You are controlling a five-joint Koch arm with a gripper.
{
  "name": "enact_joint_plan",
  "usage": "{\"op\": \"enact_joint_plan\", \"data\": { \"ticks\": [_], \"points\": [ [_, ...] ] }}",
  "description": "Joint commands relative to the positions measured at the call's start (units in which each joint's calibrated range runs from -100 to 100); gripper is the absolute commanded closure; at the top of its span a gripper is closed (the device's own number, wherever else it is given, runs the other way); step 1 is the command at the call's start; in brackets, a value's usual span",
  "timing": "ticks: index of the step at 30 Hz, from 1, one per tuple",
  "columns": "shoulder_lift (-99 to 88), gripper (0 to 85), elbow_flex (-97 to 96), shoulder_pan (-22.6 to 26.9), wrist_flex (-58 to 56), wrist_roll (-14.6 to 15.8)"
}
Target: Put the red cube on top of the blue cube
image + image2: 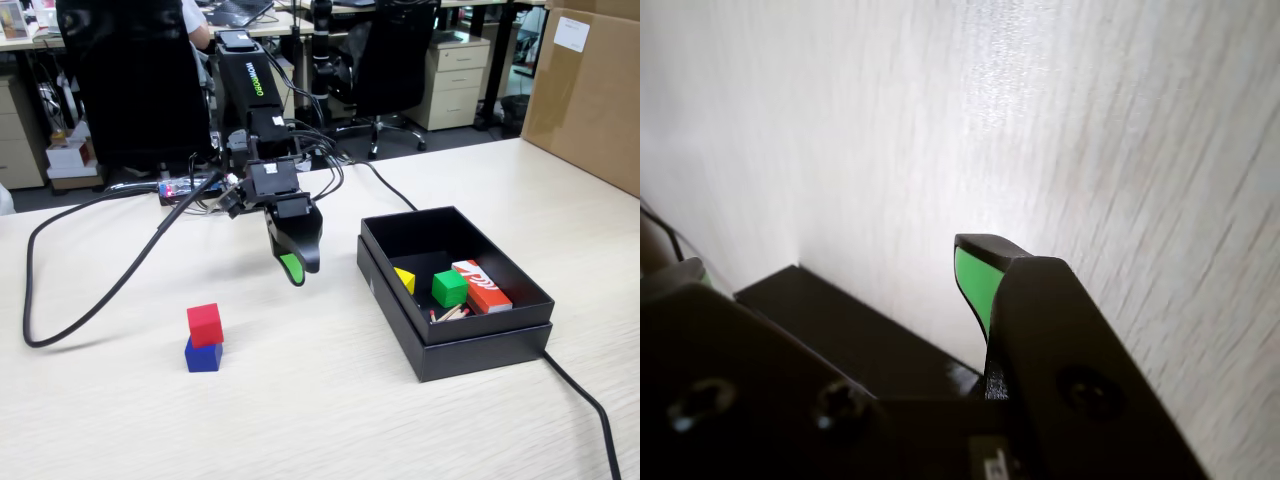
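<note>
The red cube (pixel 204 324) is seen stacked on the blue cube (pixel 203 355), well left of the raised gripper (pixel 294 268); jaw state cannot be told.

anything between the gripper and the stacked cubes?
No. In the fixed view, only bare table lies between the gripper and the red cube sitting on the blue cube.
</note>
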Motion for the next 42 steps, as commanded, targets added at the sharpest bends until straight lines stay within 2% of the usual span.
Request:
{"op": "enact_joint_plan", "data": {
  "ticks": [1,15,27,32,42],
  "points": [
    [-6.70,37.8,-1.40,0.05,5.24,0.54],
    [-32.98,37.8,-28.42,-0.93,23.38,2.05],
    [-52.37,37.5,-46.91,-2.83,25.89,2.59],
    [-58.56,37.0,-57.43,-3.91,33.49,2.49],
    [-65.22,35.8,-67.49,-1.12,36.43,1.95]
  ]
}}
